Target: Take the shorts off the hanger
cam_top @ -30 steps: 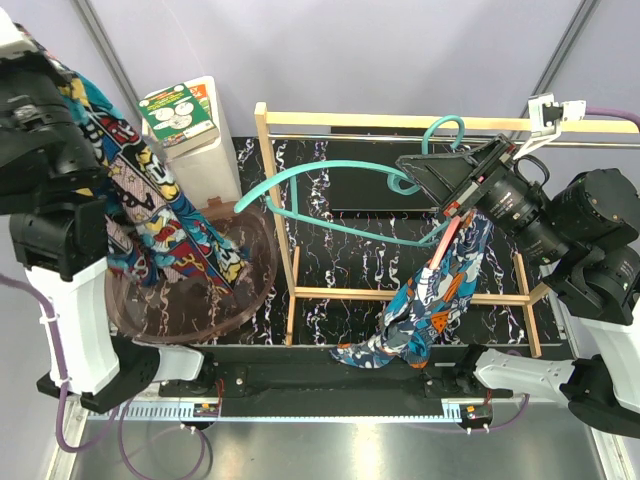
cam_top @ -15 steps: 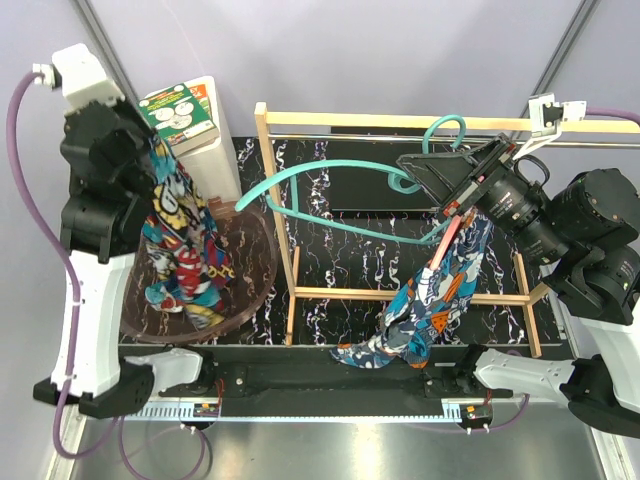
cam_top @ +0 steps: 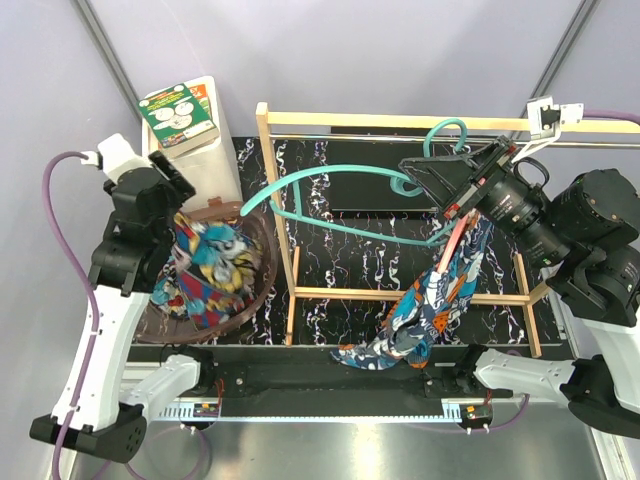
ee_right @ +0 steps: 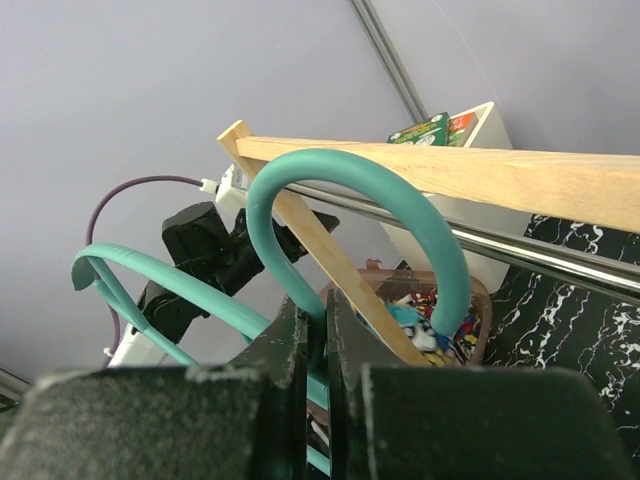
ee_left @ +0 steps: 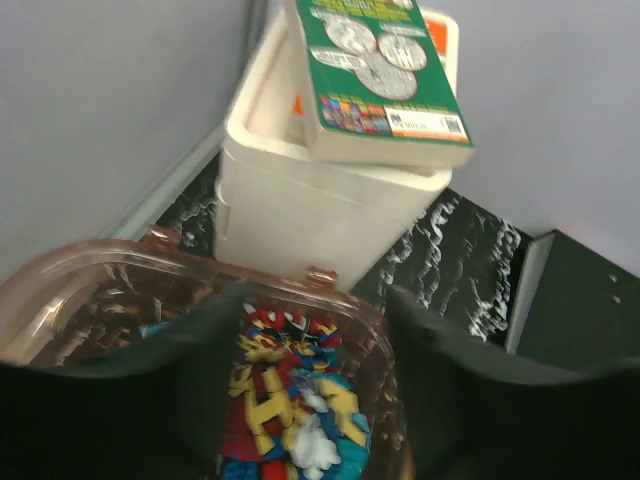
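Comic-print shorts (cam_top: 205,265): off the hanger, heaped inside the brown see-through bin (ee_left: 200,258) at the table's left.
Teal-and-orange shorts (cam_top: 432,300): hung on the right end of the teal hanger (cam_top: 330,172), lower end trailing onto the table near the front edge.
Hanger: slung across the wooden rack (cam_top: 400,121), hook up by the top rail; resting on it or not, unclear.
Step in hand: by the look of it, drop-off of the first pair; second pair not yet freed.
Next move: probably left arm up and across to the hanger's free left end, a grip on it as the right gripper lets go.
Left gripper (ee_left: 315,305): high over the bin, fingers spread, comic print lying between and below; contact with the cloth not clear.
Right gripper (ee_right: 315,330): pressed together on the hanger's stem just below the hook.
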Robot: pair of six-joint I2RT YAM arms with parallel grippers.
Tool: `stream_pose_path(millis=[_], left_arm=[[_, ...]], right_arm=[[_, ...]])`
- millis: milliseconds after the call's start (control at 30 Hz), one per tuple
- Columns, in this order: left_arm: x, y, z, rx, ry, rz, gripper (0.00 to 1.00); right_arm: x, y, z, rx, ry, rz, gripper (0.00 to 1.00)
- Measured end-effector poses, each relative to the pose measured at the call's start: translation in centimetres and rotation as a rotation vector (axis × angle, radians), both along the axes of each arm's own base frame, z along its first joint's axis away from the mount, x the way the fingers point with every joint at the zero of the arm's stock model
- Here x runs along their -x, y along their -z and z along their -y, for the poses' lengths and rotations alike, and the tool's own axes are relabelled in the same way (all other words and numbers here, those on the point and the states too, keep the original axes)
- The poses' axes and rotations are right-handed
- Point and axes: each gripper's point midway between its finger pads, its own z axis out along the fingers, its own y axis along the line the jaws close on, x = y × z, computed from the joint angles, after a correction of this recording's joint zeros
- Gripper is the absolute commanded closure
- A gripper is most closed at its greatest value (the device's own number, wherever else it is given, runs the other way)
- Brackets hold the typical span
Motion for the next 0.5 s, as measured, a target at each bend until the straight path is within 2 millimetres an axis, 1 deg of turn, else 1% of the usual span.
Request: stream_pose_path(millis=[67, 100, 167, 200, 267, 333, 400, 500], left_arm=[[-0.1, 1.2, 0.7, 0.027, 0.030, -0.034, 0.14], [0.0, 1.7, 1.2, 0.050, 0.053, -0.041, 0.15], [0.7, 2.1, 2.5, 0.094, 0.121, -0.044, 0.18], [1.1, 1.9, 3.0, 0.109, 0.150, -0.035, 0.18], [2.1, 0.7, 4.5, 0.150, 0.249, 0.003, 0.21], [3.2, -0.9, 6.4, 0.190, 0.363, 0.045, 0.23], [4.5, -3.4, 8.5, 0.223, 0.494, 0.099, 0.23], [6.7, -6.7, 11.0, 0.247, 0.673, 0.172, 0.21]], right_arm=[[0.0, 0.1, 0.0, 0.005, 0.000, 0.001, 1.00], [0.0, 0.1, 0.0, 0.007, 0.000, 0.002, 1.00], [0.0, 0.1, 0.0, 0.010, 0.000, 0.005, 1.00], [0.0, 0.1, 0.0, 0.012, -0.001, 0.006, 1.00], [0.1, 0.3, -0.1, 0.017, -0.007, 0.008, 1.00], [0.2, 0.5, -0.4, 0.028, -0.021, 0.012, 1.00], [0.6, 0.7, -0.7, 0.042, -0.052, 0.021, 1.00], [1.3, 1.1, -1.6, 0.070, -0.112, 0.039, 1.00]])
